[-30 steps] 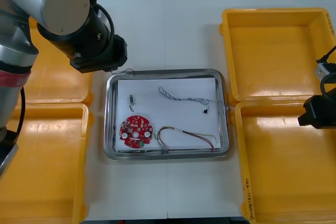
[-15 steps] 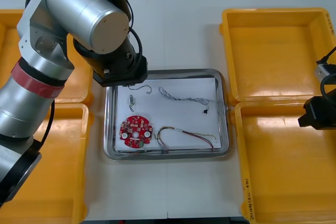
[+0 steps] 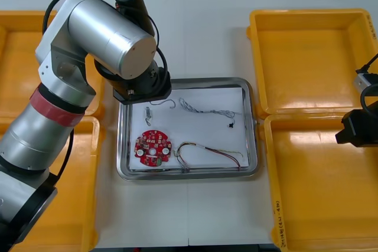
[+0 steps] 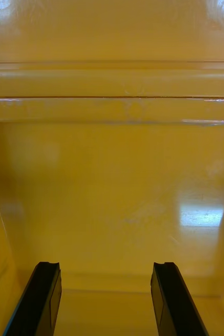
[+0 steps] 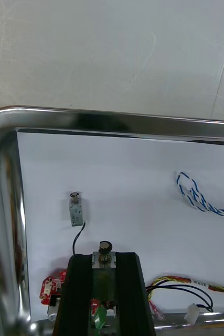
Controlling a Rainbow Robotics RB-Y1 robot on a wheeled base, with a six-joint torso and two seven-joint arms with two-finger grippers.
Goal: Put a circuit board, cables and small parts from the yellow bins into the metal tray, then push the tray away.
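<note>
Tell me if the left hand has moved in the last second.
Yes. Against the metal tray, the left hand swung from outside the far left corner to above that corner's inside, gripping a small metal part. Right hand idles over a yellow bin.

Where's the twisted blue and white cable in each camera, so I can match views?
Front view: blue and white cable across the metal tray's far half.
Left wrist view: its looped end, beyond the left pincer gripping a small metal part.
Right wrist view: open right pincer over a yellow bin instead.
Shared landmark: the loose small metal part near the tray's left wall.
</note>
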